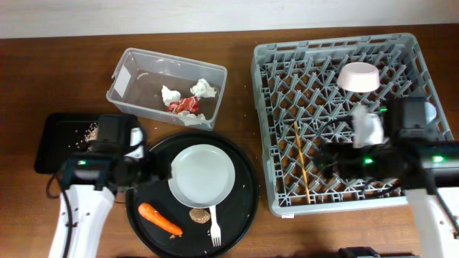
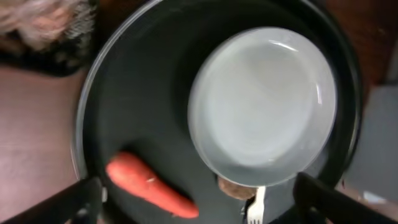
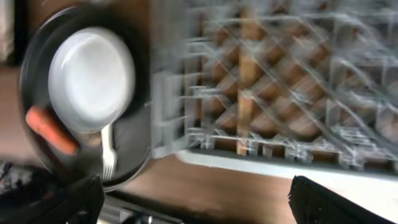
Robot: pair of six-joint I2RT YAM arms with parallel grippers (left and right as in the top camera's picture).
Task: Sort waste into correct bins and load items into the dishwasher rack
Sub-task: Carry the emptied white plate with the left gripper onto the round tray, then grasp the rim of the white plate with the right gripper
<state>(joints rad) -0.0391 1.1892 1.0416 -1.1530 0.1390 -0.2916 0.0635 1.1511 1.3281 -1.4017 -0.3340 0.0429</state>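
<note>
The left fingers are spread wide with nothing between them, and are positioned above the round black tray. On this tray the grey-white plate is laid flat. The carrot, the brown lump and the white fork are placed along its near edge. The right fingers are likewise spread and empty, over the front of the dishwasher rack. The pink bowl and the wooden chopstick are seated in the rack. White tissues and the red wrapper are contained in the clear tub. Crumbs are held in the small black tray.
</note>
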